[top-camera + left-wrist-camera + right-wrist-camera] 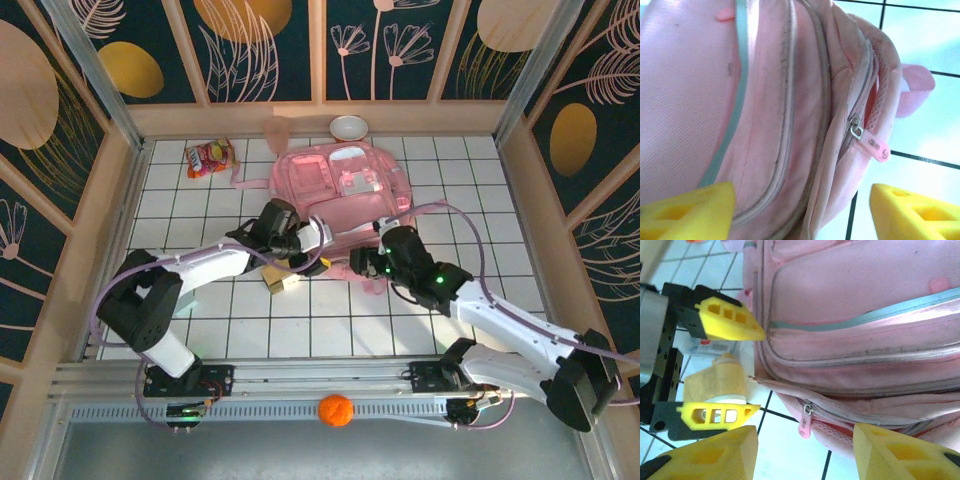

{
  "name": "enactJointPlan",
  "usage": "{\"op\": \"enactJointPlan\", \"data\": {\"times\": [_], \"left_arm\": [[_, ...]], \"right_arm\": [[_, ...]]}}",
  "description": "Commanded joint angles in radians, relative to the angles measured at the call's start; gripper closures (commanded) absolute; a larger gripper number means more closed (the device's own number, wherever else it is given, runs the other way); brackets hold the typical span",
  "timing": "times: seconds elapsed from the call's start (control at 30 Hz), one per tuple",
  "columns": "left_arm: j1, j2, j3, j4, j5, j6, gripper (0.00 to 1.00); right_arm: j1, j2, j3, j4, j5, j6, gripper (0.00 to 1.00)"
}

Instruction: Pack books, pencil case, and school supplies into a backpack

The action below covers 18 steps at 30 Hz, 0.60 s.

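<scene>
On the white-tiled desk point(200, 335), toward its far middle, the pink backpack point(340, 185) lies flat with its pockets and pale zip trims facing up, its lower edge toward the two arms. The left arm point(200, 268) reaches in from the near left. The left jaws sit at the backpack's near-left corner, spread wide and released; the left wrist view has nothing between the yellow fingers point(685, 210) but backpack fabric beyond them. The right arm point(500, 320) comes in from the near right. The right jaws hover just off the backpack's near edge, also parted and gripping nothing, tile and the bag's corner showing in the gap.

A red-and-yellow snack packet point(208, 158) lies at the far left, well apart from the backpack, and a white bowl point(349, 127) stands just beyond the bag's far end. An orange ball point(336, 410) rests on the rail between the arm bases.

The school supplies point(720, 380), tan blocks, lie on the desk just beside the backpack's corner, near the left jaws. The pencil case point(700, 346), translucent with a red mark, lies next to them. A pink zip pull point(872, 145) hangs at the backpack's corner pocket.
</scene>
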Motion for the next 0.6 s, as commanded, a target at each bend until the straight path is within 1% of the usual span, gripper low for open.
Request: {"op": "enactJointPlan", "data": {"times": [0.0, 0.07, 0.2, 0.27, 0.33, 0.37, 0.4, 0.5, 0.57], "left_arm": [[0.003, -0.023, -0.048, 0.043, -0.082, 0.159, 0.22], [0.002, -0.013, -0.057, 0.055, -0.101, 0.194, 0.2], [0.003, 0.037, -0.051, 0.098, -0.121, 0.219, 0.2], [0.004, 0.074, -0.036, 0.113, -0.137, 0.224, 0.23], [0.004, 0.1, -0.018, 0.119, -0.154, 0.229, 0.27], [0.003, 0.1, -0.009, 0.117, -0.155, 0.232, 0.31], [0.004, 0.132, -0.003, 0.117, -0.151, 0.233, 0.36], [0.003, 0.135, 0.0, 0.128, -0.139, 0.225, 0.53], [0.004, 0.123, -0.005, 0.138, -0.134, 0.207, 0.71]], "right_arm": [[-0.02, -0.036, -0.036, 0.0, -0.039, 0.021, 0.46], [-0.031, -0.051, -0.043, -0.005, -0.044, 0.02, 0.47], [-0.034, -0.058, -0.052, 0.002, -0.045, 0.021, 0.46], [-0.036, -0.056, -0.057, 0.008, -0.044, 0.022, 0.46], [-0.036, -0.057, -0.061, 0.012, -0.044, 0.027, 0.46], [-0.037, -0.059, -0.063, 0.014, -0.044, 0.027, 0.47], [-0.036, -0.061, -0.066, 0.016, -0.044, 0.028, 0.47], [-0.045, -0.075, -0.074, 0.018, -0.044, 0.035, 0.46], [-0.052, -0.091, -0.08, 0.019, -0.044, 0.044, 0.47]]}}
